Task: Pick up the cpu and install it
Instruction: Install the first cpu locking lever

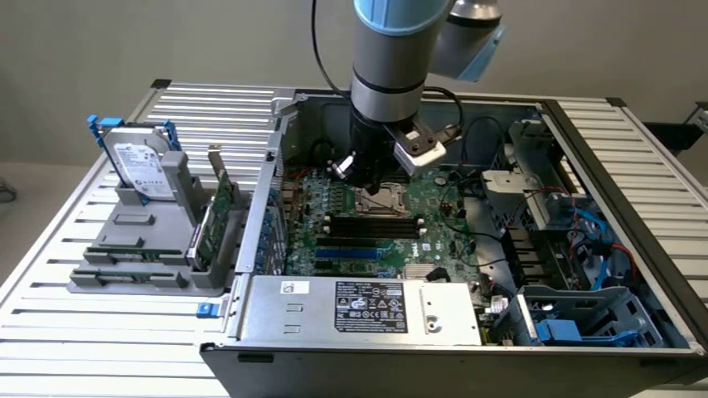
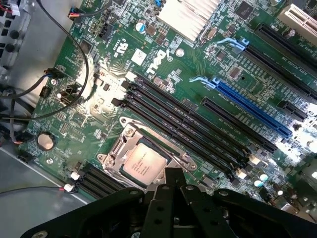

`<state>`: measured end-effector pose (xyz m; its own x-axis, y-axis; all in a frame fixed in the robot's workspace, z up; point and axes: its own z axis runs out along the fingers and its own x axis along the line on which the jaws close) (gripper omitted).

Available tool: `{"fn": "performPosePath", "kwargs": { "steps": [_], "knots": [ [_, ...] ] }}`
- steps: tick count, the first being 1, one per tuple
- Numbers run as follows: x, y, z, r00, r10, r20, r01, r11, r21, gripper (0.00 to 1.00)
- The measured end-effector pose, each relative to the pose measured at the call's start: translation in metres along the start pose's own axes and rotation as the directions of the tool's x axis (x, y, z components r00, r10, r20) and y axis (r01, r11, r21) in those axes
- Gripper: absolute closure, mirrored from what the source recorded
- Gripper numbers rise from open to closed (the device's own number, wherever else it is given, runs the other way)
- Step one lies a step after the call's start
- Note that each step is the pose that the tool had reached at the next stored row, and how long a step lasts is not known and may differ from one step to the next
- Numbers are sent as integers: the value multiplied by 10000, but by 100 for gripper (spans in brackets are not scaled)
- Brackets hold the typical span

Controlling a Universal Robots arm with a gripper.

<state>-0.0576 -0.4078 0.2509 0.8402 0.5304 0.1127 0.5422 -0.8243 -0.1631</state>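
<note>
The cpu [image 2: 143, 164], a small flat square chip with a dull silver top, lies flat inside the metal socket frame [image 2: 115, 148] on the green motherboard [image 2: 163, 64]. My gripper [image 2: 173, 173] hangs just over the socket, its black fingers pressed together at the chip's edge with nothing between them. In the exterior view the arm reaches down into the open computer case, with the gripper [image 1: 370, 184] right above the socket [image 1: 384, 200].
Black memory slots [image 2: 198, 126] run beside the socket, then a blue card slot [image 2: 252, 109] and a finned heatsink [image 2: 188, 15]. Loose cables [image 2: 74, 64] cross the board. Outside the case, a grey holder [image 1: 133, 249] carries a hard drive [image 1: 144, 162] and green cards [image 1: 221, 215].
</note>
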Motion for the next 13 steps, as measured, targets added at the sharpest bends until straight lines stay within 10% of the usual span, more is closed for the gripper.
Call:
{"fn": "performPosePath", "kwargs": {
  "steps": [7, 13],
  "knots": [
    [-62, 14, -9, 9999, 41, 165, -43, 10000, 89, 89],
    [-125, -2, 37, 9997, 48, 226, -49, 10000, 39, 89]
  ]
}}
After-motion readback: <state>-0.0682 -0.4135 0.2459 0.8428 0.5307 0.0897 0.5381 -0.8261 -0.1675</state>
